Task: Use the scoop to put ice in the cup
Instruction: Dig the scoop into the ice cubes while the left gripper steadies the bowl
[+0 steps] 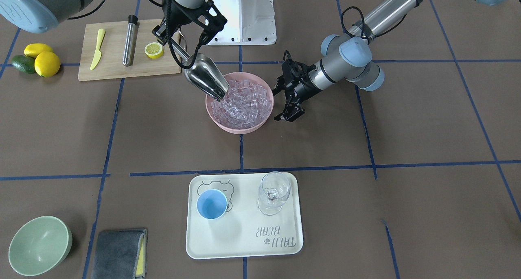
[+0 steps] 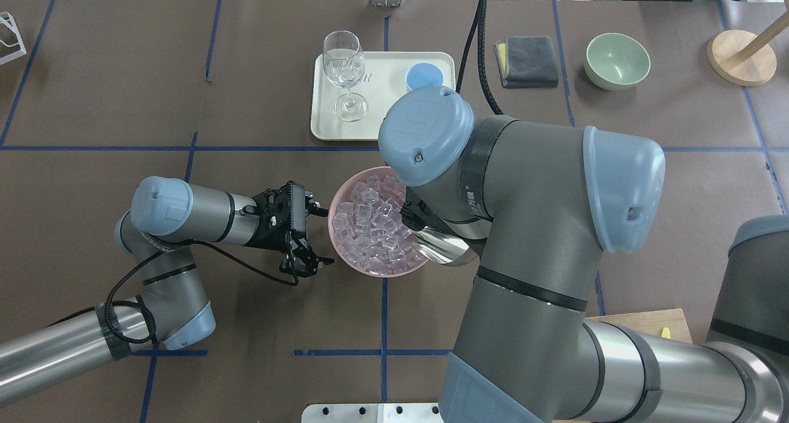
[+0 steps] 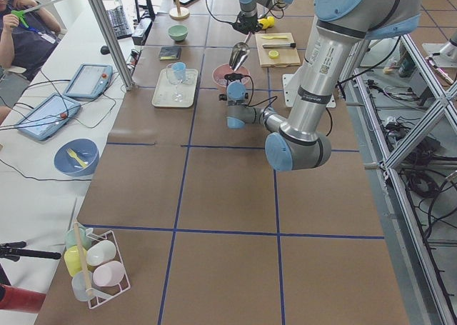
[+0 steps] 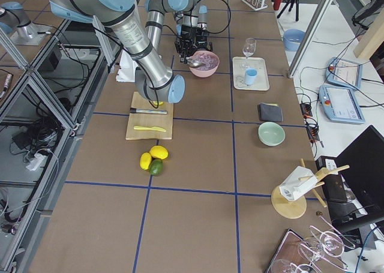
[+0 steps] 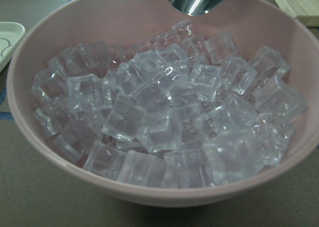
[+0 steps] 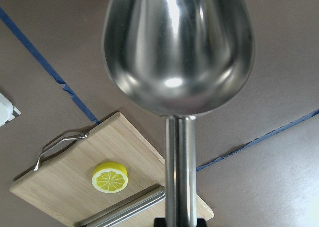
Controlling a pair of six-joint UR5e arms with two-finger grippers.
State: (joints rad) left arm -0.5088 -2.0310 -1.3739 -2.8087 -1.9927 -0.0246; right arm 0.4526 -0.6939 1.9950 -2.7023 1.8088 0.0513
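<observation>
My right gripper (image 1: 174,42) is shut on the rod handle of the shiny steel scoop (image 1: 205,77). The scoop slants down with its mouth above the ice (image 1: 246,102) at the robot-side edge of the pink bowl (image 1: 240,129). The right wrist view shows the back of the scoop's trough (image 6: 179,47). My left gripper (image 1: 281,105) is open and empty, right beside the bowl's rim; its wrist view is filled with the ice (image 5: 169,117). The light-blue cup (image 1: 211,203) stands empty on the white tray (image 1: 244,238), away from both grippers. In the overhead view the right arm hides most of the scoop (image 2: 441,249).
A clear stemmed glass (image 1: 274,191) stands on the tray beside the cup. A wooden board (image 1: 114,69) behind the scoop holds a yellow knife (image 1: 97,49), a steel cylinder (image 1: 130,41) and a lemon half (image 1: 154,50). A green bowl (image 1: 38,244) and a grey cloth (image 1: 120,252) lie near the table's far edge.
</observation>
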